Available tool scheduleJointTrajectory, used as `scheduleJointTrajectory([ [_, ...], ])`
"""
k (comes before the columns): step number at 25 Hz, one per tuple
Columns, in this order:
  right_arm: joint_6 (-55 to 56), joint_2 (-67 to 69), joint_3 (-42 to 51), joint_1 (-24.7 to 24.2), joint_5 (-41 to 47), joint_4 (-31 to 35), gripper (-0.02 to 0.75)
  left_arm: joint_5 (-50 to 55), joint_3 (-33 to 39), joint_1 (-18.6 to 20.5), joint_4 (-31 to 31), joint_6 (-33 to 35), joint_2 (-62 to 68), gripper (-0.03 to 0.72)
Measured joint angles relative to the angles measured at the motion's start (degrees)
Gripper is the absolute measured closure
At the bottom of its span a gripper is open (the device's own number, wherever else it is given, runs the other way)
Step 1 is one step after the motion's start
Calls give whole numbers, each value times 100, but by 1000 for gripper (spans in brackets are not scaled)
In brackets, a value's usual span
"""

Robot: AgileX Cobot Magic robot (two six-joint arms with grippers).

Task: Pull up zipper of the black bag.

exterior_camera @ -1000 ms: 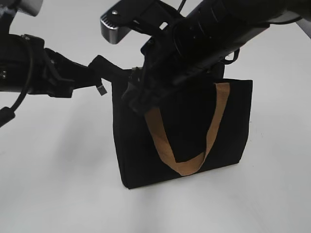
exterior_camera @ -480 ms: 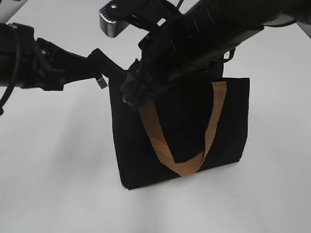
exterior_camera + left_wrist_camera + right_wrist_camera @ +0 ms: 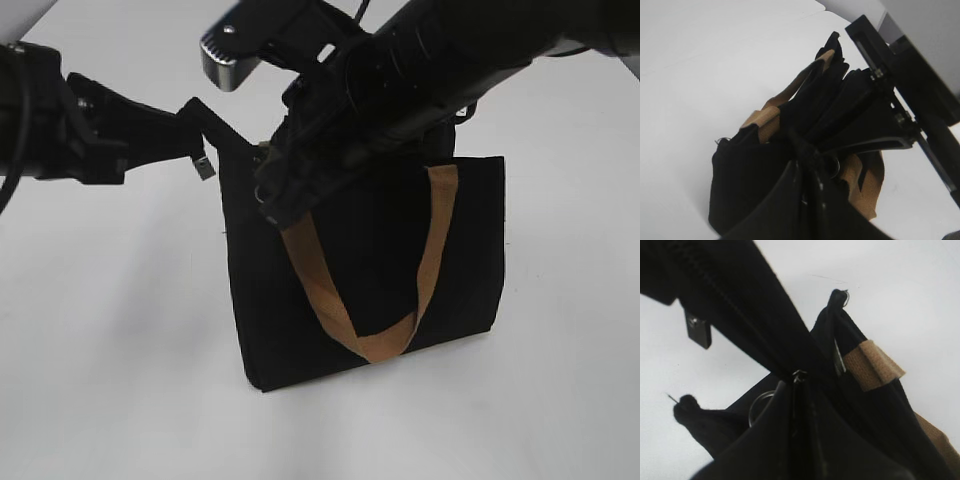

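Two tan webbing handles (image 3: 345, 310) loop from boxy black fabric bag (image 3: 280, 310) on white table (image 3: 120, 350). Left gripper (image 3: 190, 135) pinches its zip-end; right gripper (image 3: 275, 195) clamps zipper (image 3: 799, 377) atop.

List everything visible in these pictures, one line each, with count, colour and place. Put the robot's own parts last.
bag: one, black, upright on the table, centre of the exterior view.
handles: two, tan-brown; one hangs in a loop down the bag's front, the other shows at the top in the wrist views.
zipper: one, dark line with a small pull and a ring, along the bag's top edge.
tag: one, small, silvery-grey, hanging from the end of the bag's top edge at the left.
table: one, white, under the bag.
left gripper: one, black, closed on the end of the bag's top edge.
right gripper: one, black, at the bag's top; closed on the zipper.
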Motion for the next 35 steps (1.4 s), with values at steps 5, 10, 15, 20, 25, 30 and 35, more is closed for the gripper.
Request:
scheduleJointTrajectory([
  [5, 6, -18, -10, 0, 119, -208, 720, -382, 4, -11, 0, 0, 0, 685],
  [10, 185, -212, -10, -31, 299, -381, 738, -697, 12, -26, 0, -89, 0, 685],
  [15, 278, -275, -10, -205, 451, -399, 738, -806, 12, -37, -5, -108, 0, 685],
  [20, 297, -275, -10, -243, 648, -506, 738, -813, 12, -37, 4, -108, 0, 685],
  [25, 564, -331, -18, -713, 962, -612, 738, -815, 12, -20, 29, -338, 0, 685],
  [30, 673, -503, -12, -1497, 1426, -752, 738, -928, 12, 77, 24, -434, 0, 685],
  [35, 901, -610, -12, -2084, 1807, -632, 738, -866, 12, 202, 24, -555, 0, 685],
])
